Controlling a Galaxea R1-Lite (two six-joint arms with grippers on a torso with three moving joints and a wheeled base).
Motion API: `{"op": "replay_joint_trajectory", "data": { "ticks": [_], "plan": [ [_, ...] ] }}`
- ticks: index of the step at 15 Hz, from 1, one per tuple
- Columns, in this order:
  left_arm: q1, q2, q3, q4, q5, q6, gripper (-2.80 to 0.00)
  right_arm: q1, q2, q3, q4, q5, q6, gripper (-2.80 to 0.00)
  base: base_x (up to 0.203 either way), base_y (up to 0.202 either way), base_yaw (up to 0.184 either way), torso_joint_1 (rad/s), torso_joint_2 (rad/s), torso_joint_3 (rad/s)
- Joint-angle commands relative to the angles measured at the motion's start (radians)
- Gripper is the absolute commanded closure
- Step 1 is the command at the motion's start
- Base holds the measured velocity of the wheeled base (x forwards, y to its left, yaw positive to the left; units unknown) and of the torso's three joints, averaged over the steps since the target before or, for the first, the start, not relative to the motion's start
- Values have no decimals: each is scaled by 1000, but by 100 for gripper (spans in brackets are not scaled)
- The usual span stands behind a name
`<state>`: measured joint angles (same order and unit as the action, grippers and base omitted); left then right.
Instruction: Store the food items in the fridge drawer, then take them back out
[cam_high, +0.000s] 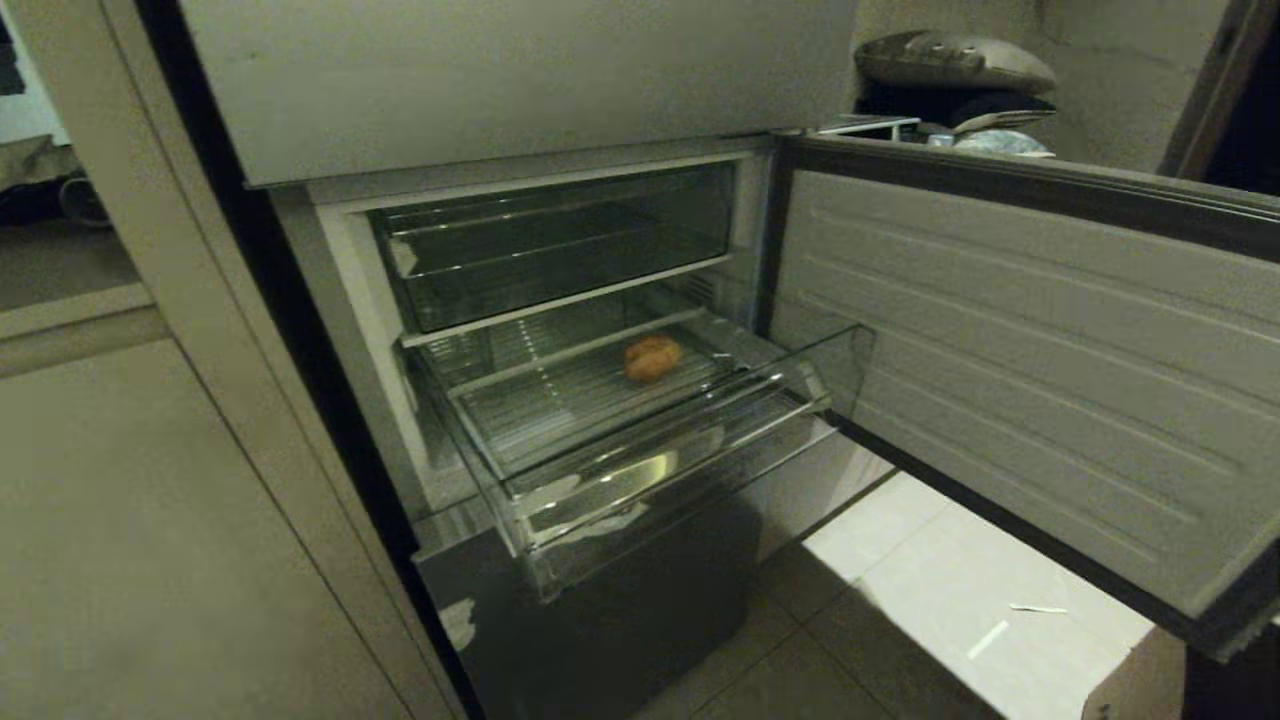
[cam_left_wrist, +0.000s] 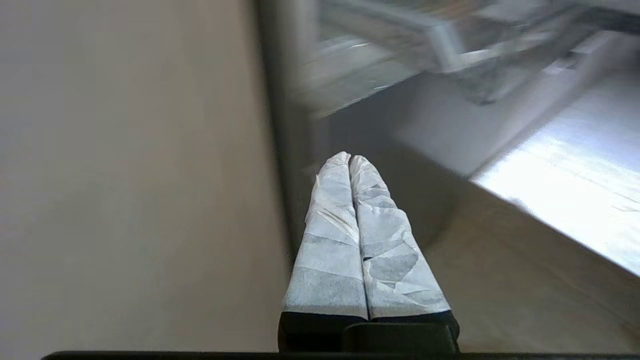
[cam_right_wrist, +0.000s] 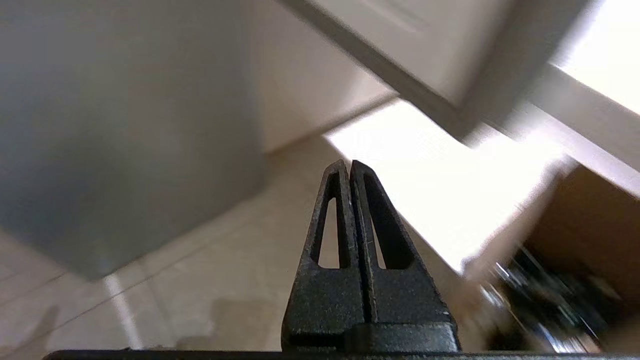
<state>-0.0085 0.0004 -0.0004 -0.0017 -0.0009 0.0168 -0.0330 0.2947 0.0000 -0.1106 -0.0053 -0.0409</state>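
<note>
While the fridge drawer stood pulled out, one food item lay near its back edge.
The left gripper and the right gripper were both closed and empty.

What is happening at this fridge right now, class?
Nothing is being handled. The fridge door stands open and the clear fridge drawer is pulled out, with one tan-brown food item lying on its ribbed floor. The left gripper and right gripper are both shut and empty, away from the drawer.
</note>
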Motion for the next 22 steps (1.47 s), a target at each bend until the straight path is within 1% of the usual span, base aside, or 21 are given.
{"op": "replay_joint_trajectory", "data": {
  "ticks": [1, 3, 5, 7, 9, 11, 12, 13, 15, 19, 21, 22],
  "plan": [
    [-1, 0, 0, 0, -1, 0, 0, -16, 19, 32, -1, -1, 3, 0, 0, 9, -178, 2, 7, -2],
    [-1, 0, -1, 0, 0, 0, 0, -44, 42, 32, -3, 0, 6, 0, -3, 7, -175, 0, 0, -2],
    [-1, 0, 0, 0, 0, 0, 0, -102, 82, 31, -17, 1, 5, 0, 1, 4, -180, 3, 2, 0],
    [-1, 0, 0, 0, 1, 0, 0, -219, 164, 14, -78, 3, 9, 0, 1, 7, -146, 1, 1, 2],
    [0, 0, 0, -1, -1, 0, 0, -350, 257, -31, -129, 18, 18, 0, -2, 3, -39, 1, 0, 0],
    [-1, 0, 0, 0, -1, 0, 0, -475, 378, -118, -146, 49, 44, 0, 0, 0, 0, 0, 0, 0],
    [0, 0, 0, 0, 1, 0, 0, -540, 445, -173, -151, 81, 67, 0, 0, 0, 0, 0, 0, 0],
    [1, 0, 0, -1, -1, 0, 0, -592, 511, -218, -155, 108, 83, 0, 0, 0, 0, 0, 0, 0],
    [0, 0, 0, 0, -1, 0, 0, -675, 653, -291, -184, 136, 101, 0, 0, 0, 0, 0, 0, 0],
    [-1, 0, 0, 0, 1, 0, 0, -782, 909, -411, -358, 154, 107, 0, 0, 0, 0, 0, 0, 0],
    [0, 0, 0, -1, -1, 0, 0, -814, 1021, -489, -395, 156, 107, 0, 0, 0, 0, 0, 0, 0],
    [0, 0, -1, -1, 0, 0, 0, -827, 1078, -526, -404, 157, 106, -280, 0, 0, 0, 0, 0, 0]
  ]
}}
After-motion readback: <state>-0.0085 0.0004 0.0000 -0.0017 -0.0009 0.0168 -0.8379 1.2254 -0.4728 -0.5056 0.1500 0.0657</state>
